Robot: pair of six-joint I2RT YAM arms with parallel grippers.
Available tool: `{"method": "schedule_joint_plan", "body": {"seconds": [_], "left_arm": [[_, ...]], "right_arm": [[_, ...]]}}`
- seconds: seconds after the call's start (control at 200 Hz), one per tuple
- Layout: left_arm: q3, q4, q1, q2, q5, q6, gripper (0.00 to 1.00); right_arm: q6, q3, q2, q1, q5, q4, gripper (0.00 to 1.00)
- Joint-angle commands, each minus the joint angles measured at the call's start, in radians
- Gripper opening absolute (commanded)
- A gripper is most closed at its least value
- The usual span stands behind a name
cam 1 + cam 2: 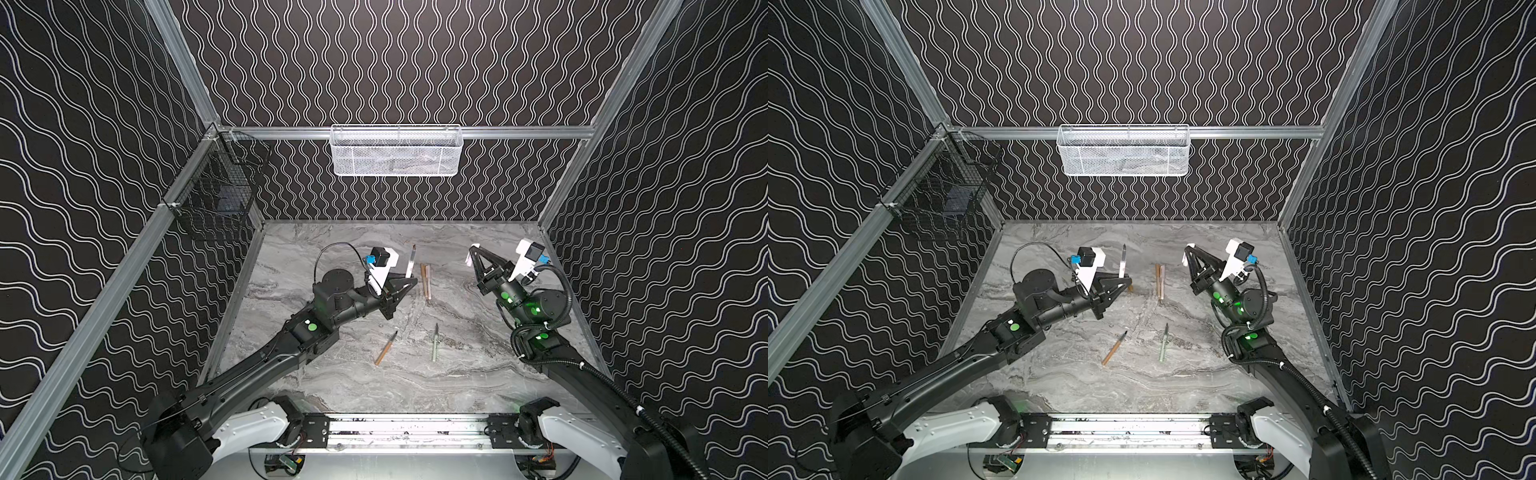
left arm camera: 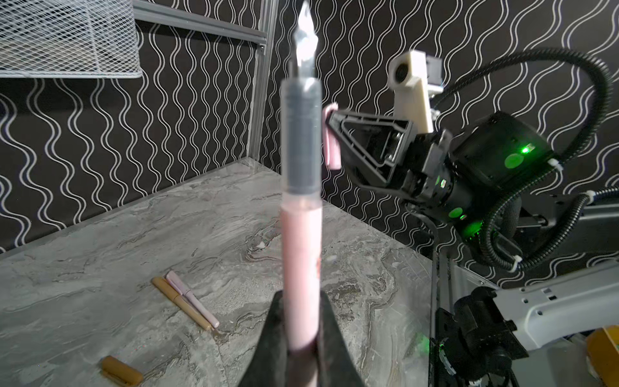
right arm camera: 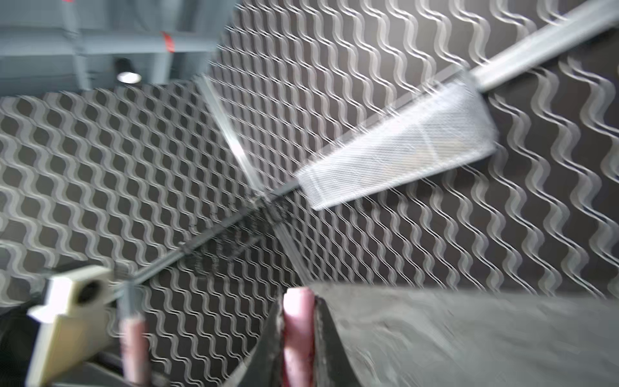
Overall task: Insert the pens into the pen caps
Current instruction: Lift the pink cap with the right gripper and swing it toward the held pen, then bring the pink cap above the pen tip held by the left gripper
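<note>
The pink pen (image 2: 301, 234) was held pinched in the left gripper (image 1: 409, 283) above the counter (image 1: 332, 382), tip upward, presumably so that the nib was presented freely for capping. The pink cap (image 2: 331, 152) was clamped in the right gripper (image 2: 335, 134), raised beside the pen but apart from it, not yet aligned. Two capped pens (image 1: 425, 280) were seen lying together. A tan pen (image 1: 386, 348), a green pen (image 1: 434, 343) and a tan cap (image 2: 122, 370) were seen lying separately, judged next in turn.

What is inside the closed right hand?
A pink pen cap, pinched by the right hand. Its middle is covered by the hand; which end is open cannot be seen.
</note>
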Motion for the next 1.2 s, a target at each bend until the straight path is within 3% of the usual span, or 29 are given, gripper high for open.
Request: {"method": "schedule_joint_plan", "body": {"seconds": [0.0, 0.335, 0.676, 1.196], "left_arm": [[0.010, 0.044, -0.008, 0.014, 0.067, -0.017, 0.00], [0.026, 0.023, -0.035, 0.034, 0.086, -0.002, 0.00], [0.031, 0.014, -0.050, 0.032, 0.087, 0.007, 0.00], [0.029, 0.009, -0.065, 0.031, 0.075, 0.016, 0.00]], "right_arm": [[-0.016, 0.047, 0.005, 0.045, -0.023, 0.130, 0.06], [-0.100, 0.212, 0.094, 0.204, -0.055, 0.131, 0.06], [-0.075, 0.283, 0.179, 0.236, -0.081, 0.157, 0.06], [-0.048, 0.266, 0.181, 0.264, -0.098, 0.164, 0.06]]}}
